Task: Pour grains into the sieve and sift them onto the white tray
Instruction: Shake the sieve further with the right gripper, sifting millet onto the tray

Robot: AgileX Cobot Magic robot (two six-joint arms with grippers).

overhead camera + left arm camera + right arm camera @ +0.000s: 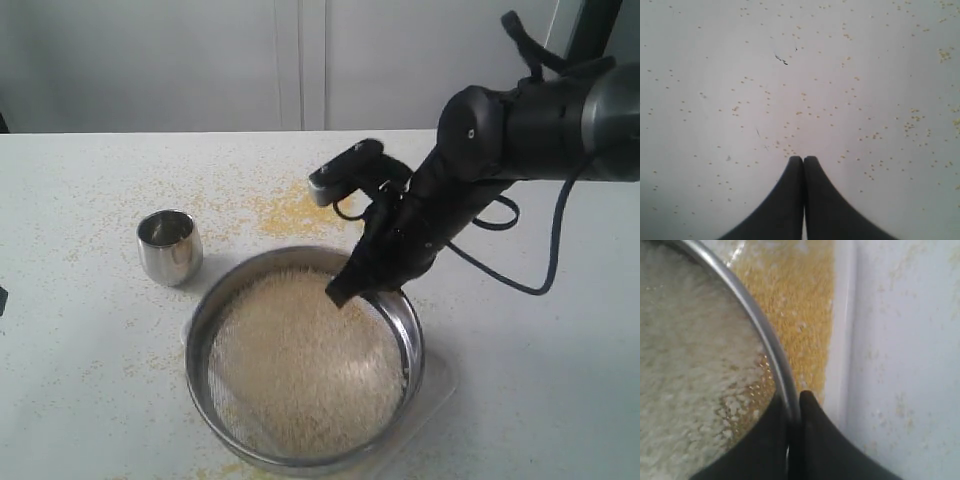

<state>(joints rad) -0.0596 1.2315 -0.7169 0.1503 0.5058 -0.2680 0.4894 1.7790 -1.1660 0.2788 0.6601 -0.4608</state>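
The sieve (pixel 205 330) is a wide steel ring holding whitish-beige grains (pixel 300 365) over its mesh. It sits above the white tray (pixel 440 385), of which only a corner shows. My right gripper (pixel 340 292) is shut on the sieve's far right rim. In the right wrist view the gripper (pixel 792 400) pinches the sieve rim (pixel 755 315), one finger inside and one outside. Grains (pixel 685 370) lie inside, and fine yellow meal (pixel 795 305) covers the tray floor beside the tray rim (pixel 840 340). My left gripper (pixel 803 159) is shut and empty over the bare table.
A small shiny steel cup (pixel 169 246) stands upright on the table to the left of the sieve. Yellow meal is spilled on the table (pixel 290 212) behind the sieve, and loose grains are scattered over the tabletop (pixel 790 125). The right arm's cable (pixel 545 270) hangs at the right.
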